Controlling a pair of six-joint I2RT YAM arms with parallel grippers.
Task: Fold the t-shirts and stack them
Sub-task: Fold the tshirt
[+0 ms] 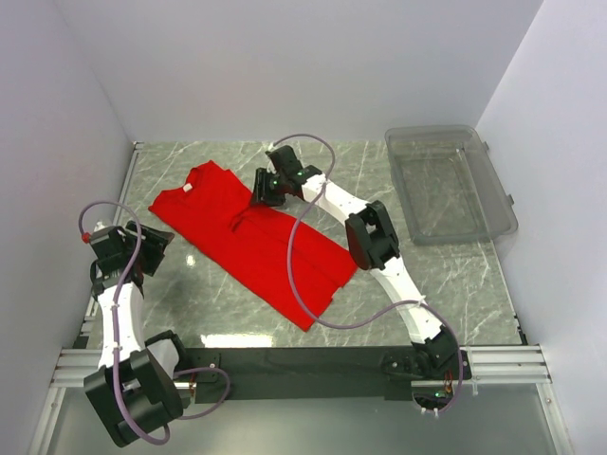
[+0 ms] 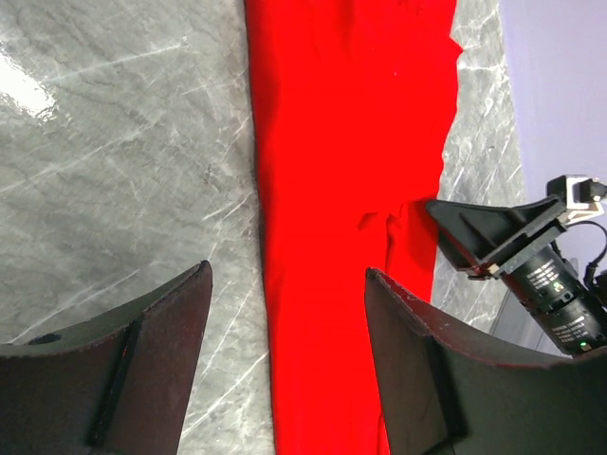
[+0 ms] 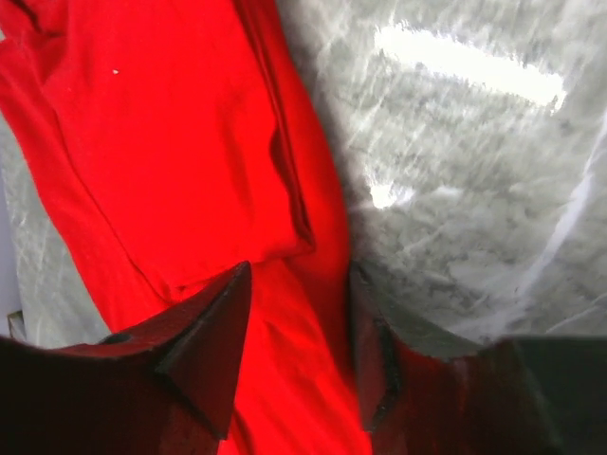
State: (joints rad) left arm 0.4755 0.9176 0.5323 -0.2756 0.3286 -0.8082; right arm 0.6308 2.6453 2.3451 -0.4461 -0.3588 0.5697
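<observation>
Red cloth lies between the jaws of the right gripper (image 3: 299,275). They stand partly open, straddling a doubled edge of the t-shirt (image 1: 256,242), one jaw over the fabric and the other at the line where fabric meets the grey marble table (image 3: 455,190). Whether they already press on the cloth I cannot tell. Ahead of these jaws the shirt runs on as a long strip folded lengthwise, a raised crease just past the tips. To their outer side there is only bare marble with a bright glare.

The left gripper (image 2: 286,275) holds nothing. Its jaws are spread wide above the table, and the strip's near long edge runs ahead between them. The other arm's jaws show across the strip at its far edge.

Well apart from both pairs of jaws, out on the right arm's side, sits a clear plastic bin (image 1: 446,185).

The shirt looks light and limp. It should hold well in a pinch, yet slide on the polished marble and sag once lifted. The best hold is probably at an edge or corner, through all layers. A grab mid-panel would likely bunch it and spoil the fold.
</observation>
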